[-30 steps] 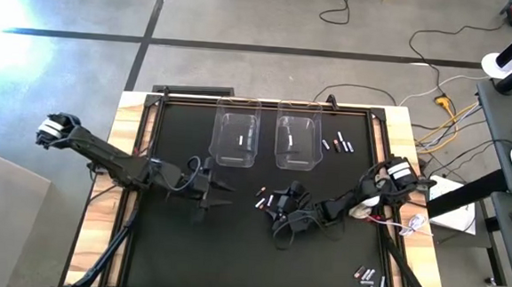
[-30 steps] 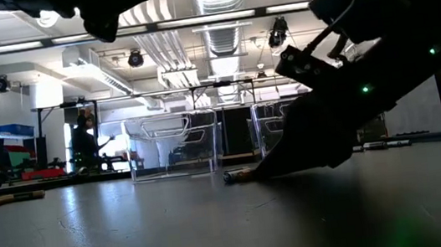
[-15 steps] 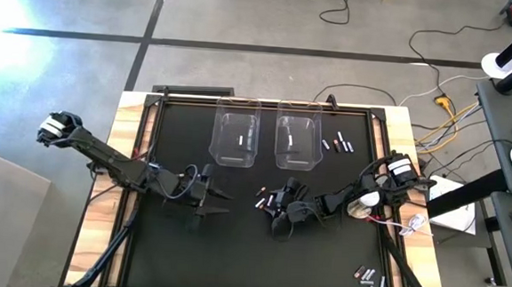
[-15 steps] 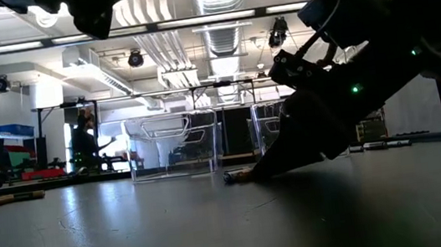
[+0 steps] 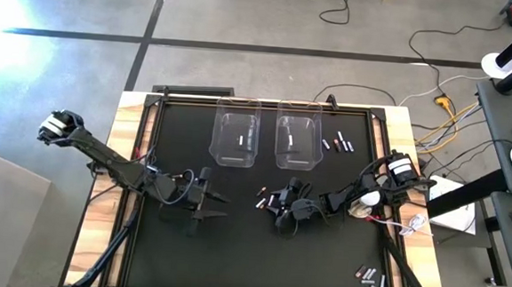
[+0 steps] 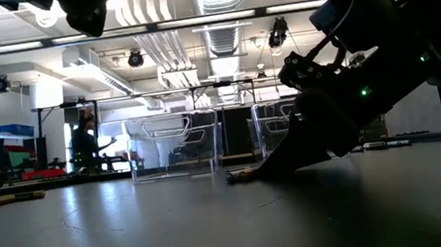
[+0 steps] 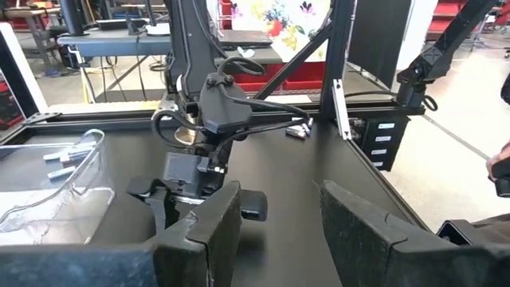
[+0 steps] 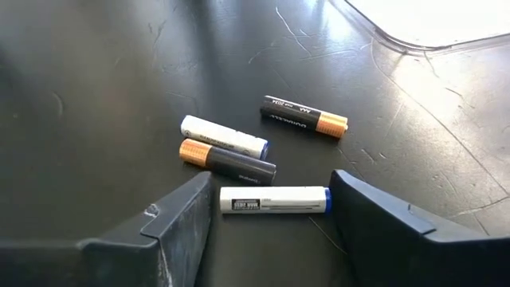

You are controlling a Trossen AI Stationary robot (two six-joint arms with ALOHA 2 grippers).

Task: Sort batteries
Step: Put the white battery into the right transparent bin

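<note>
Right wrist view only: white battery point(image 8: 273, 199) between jaws

From above, the right gripper point(image 5: 281, 207) covers perhaps one of the batteries point(image 5: 261, 195) beneath it; about three peek out at its nine o'clock. The battery cluster point(image 5: 369, 277) at the mat's five o'clock is too small to count, perhaps four. In the low view, the left arm point(image 6: 79, 4) is cropped at the top edge.

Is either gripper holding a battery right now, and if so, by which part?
Nothing is held. The right gripper straddles a white battery on the mat, fingers open around it. The left gripper hangs open and empty.
</note>
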